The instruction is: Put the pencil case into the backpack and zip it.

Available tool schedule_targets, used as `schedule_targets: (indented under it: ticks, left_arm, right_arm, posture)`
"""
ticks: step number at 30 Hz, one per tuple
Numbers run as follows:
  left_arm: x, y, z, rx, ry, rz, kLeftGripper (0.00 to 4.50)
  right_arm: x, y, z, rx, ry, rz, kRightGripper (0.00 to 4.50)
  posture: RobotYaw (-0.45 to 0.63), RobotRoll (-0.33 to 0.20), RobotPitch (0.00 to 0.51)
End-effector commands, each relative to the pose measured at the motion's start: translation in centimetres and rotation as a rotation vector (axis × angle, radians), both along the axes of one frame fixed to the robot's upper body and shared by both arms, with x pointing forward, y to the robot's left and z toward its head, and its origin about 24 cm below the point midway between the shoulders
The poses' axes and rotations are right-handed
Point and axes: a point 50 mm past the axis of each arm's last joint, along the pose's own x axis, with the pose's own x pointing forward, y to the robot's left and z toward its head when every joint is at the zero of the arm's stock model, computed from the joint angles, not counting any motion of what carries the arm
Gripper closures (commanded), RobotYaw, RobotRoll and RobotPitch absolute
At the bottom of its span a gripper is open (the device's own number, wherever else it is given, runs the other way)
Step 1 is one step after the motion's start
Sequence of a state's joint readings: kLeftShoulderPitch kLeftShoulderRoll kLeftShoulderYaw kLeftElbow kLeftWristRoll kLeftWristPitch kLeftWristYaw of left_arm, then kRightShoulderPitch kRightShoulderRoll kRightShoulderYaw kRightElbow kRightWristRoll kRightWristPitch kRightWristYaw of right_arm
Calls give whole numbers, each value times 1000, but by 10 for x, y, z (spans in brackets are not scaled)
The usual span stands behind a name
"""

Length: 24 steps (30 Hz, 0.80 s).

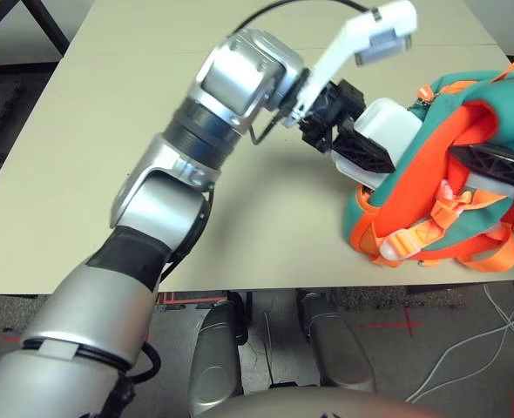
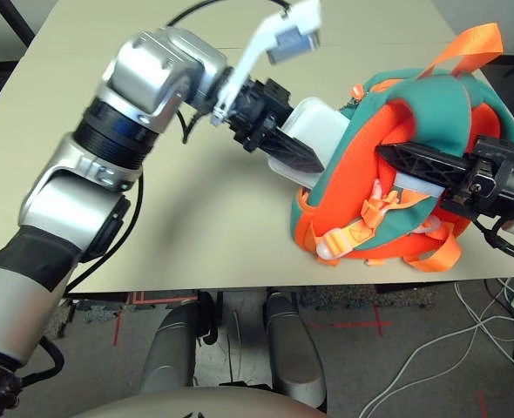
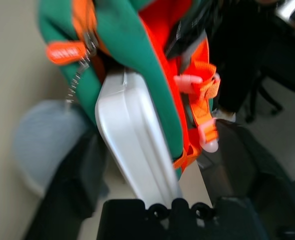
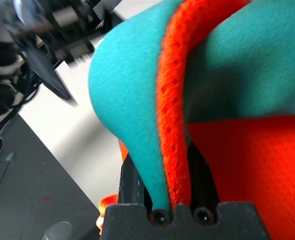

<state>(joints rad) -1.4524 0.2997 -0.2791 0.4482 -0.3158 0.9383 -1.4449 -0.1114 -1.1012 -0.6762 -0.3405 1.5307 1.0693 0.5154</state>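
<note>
Right gripper [image 4: 175, 212] at six o'clock, black, shut tight on a fold of the backpack [image 4: 137, 115]. Teal cloth and a bumpy orange edge pinched between the two fingers [image 4: 132, 185]. More teal up at one o'clock, flat orange at four o'clock. Pale table [image 4: 72, 140] at nine o'clock, dark floor [image 4: 32, 200] at eight o'clock. Left gripper [image 4: 50, 75] at ten o'clock, blurry and black, just beside the teal cloth. A bit of orange strap [image 4: 107, 202] low at seven o'clock.
</note>
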Motion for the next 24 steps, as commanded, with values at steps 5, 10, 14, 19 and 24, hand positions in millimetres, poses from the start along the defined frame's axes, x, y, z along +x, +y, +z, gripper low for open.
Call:
schedule_targets:
  ticks: [5,10,14,19,24]
  left_arm:
    - [10,19,5,-32,-2,93,1722]
    - [12,14,-4,-26,12,104,3695]
    - [14,9,-9,-27,22,106,4500]
    - [14,3,-14,-24,42,97,4500]
    - [14,-4,-23,-11,61,84,4500]
  right_arm:
    - [5,0,-3,7,4,8,4446]
    - [7,0,-2,6,0,13,4446]
    - [7,0,-2,3,-2,11,4446]
    - [6,0,-2,3,-3,11,4446]
    - [4,0,-2,3,-3,7,4446]
  posture:
    - [-185,0,220]
    - [-187,0,216]
    - [-194,0,216]
    - [-205,0,219]
    - [-213,0,224]
